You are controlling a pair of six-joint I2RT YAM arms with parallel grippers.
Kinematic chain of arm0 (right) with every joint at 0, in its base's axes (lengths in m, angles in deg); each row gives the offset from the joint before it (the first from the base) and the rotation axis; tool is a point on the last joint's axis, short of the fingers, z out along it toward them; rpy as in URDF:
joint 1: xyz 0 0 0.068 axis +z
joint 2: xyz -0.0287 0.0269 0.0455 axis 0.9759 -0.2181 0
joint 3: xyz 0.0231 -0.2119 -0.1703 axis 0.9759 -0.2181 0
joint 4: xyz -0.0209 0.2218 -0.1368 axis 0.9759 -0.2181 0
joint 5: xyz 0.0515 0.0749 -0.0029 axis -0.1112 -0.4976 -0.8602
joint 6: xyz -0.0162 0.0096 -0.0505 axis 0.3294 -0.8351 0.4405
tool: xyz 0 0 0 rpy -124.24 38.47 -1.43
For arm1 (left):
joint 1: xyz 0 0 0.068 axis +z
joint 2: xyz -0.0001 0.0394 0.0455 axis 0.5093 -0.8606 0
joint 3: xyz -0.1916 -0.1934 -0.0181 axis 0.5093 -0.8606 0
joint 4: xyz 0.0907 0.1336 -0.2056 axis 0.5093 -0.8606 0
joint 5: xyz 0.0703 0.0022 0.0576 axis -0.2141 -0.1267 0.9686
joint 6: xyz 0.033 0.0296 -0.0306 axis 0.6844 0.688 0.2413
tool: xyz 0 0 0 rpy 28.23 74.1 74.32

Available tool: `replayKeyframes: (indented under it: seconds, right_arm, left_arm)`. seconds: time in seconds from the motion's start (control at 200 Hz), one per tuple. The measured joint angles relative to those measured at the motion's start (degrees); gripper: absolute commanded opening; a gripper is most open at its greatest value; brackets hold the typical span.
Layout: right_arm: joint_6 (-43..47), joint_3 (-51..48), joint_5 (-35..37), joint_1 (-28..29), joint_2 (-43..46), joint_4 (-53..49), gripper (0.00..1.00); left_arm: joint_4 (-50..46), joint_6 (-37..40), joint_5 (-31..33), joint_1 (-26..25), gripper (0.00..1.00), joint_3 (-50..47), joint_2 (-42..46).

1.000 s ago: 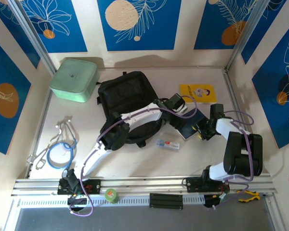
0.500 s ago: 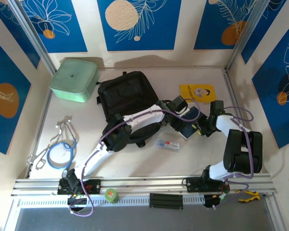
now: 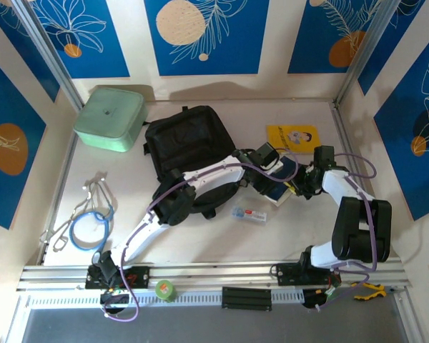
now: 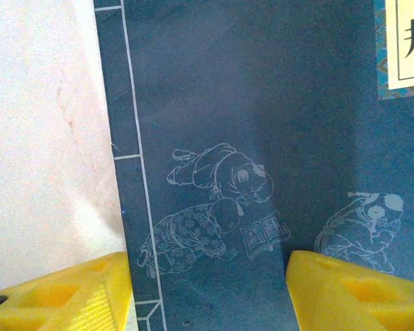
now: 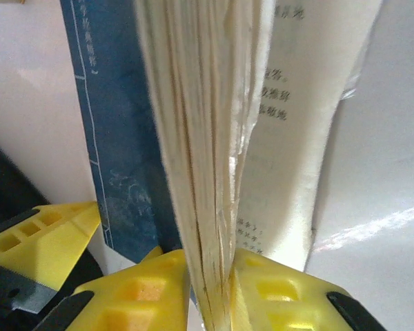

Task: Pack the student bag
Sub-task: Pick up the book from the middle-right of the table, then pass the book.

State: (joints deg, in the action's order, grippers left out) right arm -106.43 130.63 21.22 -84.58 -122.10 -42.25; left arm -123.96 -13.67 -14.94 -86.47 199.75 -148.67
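Picking up a book to pack. My right gripper (image 5: 208,272) pinches the page block of the blue book (image 4: 248,138). My left gripper (image 4: 210,286) hangs half open over its cover, holding nothing. The student bag (image 3: 189,143) lies near, to the book's left. Next, I reckon: lift the book and carry it to the bag's opening.

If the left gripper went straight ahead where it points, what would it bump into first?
Probably the dark blue book: its cover with the drawn figures lies straight ahead between the open yellow fingers of the left gripper. How far is unclear.
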Motion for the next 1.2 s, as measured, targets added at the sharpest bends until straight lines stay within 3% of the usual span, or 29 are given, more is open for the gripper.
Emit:
replayKeyframes:
  seconds: [0.295,0.515,0.67,0.83,0.94,1.095,1.2]
  right_arm:
    - [-0.8,-3.6,-0.3,0.5,3.3,2.6,0.08]
    - [-0.2,-3.9,0.2,0.5,6.4,1.0,0.02]
    - [1.3,-3.9,0.7,0.4,13.4,0.3,0.02]
    - [3.7,-1.2,0.0,0.9,18.6,-1.5,0.02]
    - [4.9,1.0,-1.8,2.9,19.9,-0.9,0.02]
    - [8.2,3.6,-4.1,11.6,19.6,1.7,0.01]
    - [10.3,6.7,-7.1,17.1,17.0,4.0,0.01]
  left_arm:
    - [0.2,0.9,-0.3,0.0,0.58,0.0,0.1]
    - [-0.2,-0.3,-0.5,0.1,0.71,-1.1,1.8]
    - [1.0,-5.5,-2.8,1.6,0.77,-3.3,6.6]
    - [8.8,-11.6,-6.6,5.0,0.84,-10.9,18.2]
    - [17.6,-16.5,-8.8,8.6,0.89,-21.0,28.8]
    - [32.0,-24.9,-12.6,15.0,0.93,-41.2,44.3]
    - [36.4,-28.3,-13.2,19.0,0.97,-51.5,50.9]
